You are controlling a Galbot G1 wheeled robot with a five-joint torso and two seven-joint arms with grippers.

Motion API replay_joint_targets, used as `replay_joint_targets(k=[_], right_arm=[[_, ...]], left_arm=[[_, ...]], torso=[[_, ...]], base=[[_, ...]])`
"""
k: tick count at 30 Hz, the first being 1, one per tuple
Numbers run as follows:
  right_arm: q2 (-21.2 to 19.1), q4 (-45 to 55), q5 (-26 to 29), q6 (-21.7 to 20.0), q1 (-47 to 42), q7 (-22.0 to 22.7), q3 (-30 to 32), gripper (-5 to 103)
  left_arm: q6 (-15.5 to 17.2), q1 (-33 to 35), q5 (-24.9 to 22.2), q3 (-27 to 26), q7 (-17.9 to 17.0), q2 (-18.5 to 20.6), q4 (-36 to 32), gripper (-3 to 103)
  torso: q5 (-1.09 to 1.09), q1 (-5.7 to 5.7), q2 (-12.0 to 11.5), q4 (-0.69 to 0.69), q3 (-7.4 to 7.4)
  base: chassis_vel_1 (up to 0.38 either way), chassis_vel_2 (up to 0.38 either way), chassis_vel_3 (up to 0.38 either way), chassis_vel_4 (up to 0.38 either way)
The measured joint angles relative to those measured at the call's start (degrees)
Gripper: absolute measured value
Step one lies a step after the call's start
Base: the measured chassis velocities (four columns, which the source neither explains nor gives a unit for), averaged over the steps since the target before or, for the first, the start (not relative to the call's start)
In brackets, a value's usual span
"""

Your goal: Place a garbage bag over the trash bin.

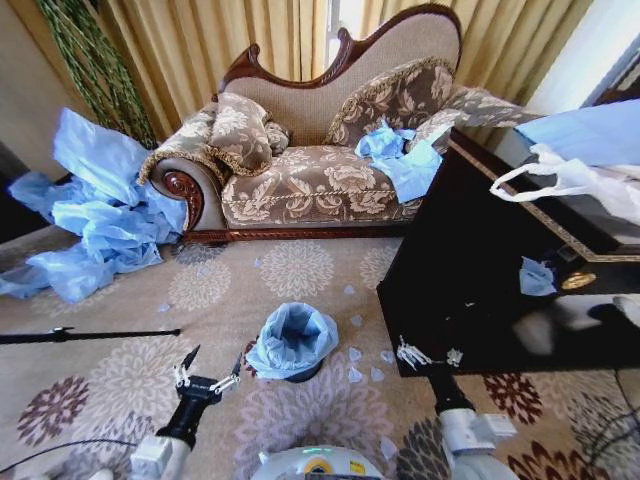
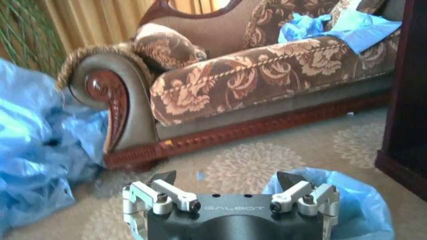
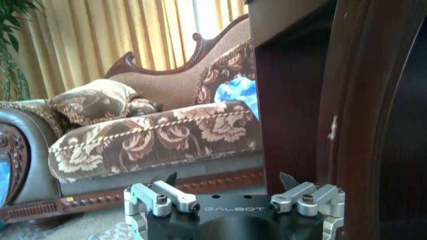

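Floral rug (image 1: pixel 300 270), sofa (image 1: pixel 310 180) behind. Left hand (image 1: pixel 208 375) open, empty, held higher than the bin and short of it. Garbage bag (image 1: pixel 292 338) draped over trash bin (image 1: pixel 300 373) mid-rug, bunched, base showing. Right hand (image 1: pixel 428 355) open, empty, by dark cabinet (image 1: pixel 480 300). Risk: loose, uneven film could slip off rim if snagged.

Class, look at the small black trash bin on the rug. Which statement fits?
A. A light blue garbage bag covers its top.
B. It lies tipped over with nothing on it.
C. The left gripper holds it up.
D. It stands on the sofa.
A: the garbage bag drapes over the trash bin, which stands on the rug.
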Motion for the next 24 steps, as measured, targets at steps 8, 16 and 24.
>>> replay_joint_targets(k=[8, 16, 24], right_arm=[[-1.99, 3.28, 4.61, -1.53, -0.97, -0.26, 0.75, 100], [-1.06, 5.5, 3.75, -2.53, 0.76, -0.27, -0.98, 100], [-2.46, 5.8, 3.85, -3.78, 1.26, 1.13, -1.13, 100]], left_arm=[[0.74, -0.18, -1.49, 1.11, -0.31, -0.59, -3.02, 100], [2.66, -1.21, -3.72, -3.06, 0.86, 0.69, -3.54, 100], [3.55, -3.68, -6.44, -3.46, 1.85, 1.21, -3.49, 100]], torso=[[0.0, 0.0, -0.01, 0.01, 0.0], [0.0, 0.01, -0.01, 0.02, 0.01], [0.0, 0.01, -0.01, 0.02, 0.01]], base=[[0.0, 0.0, 0.0, 0.0], [0.0, 0.0, 0.0, 0.0], [0.0, 0.0, 0.0, 0.0]])
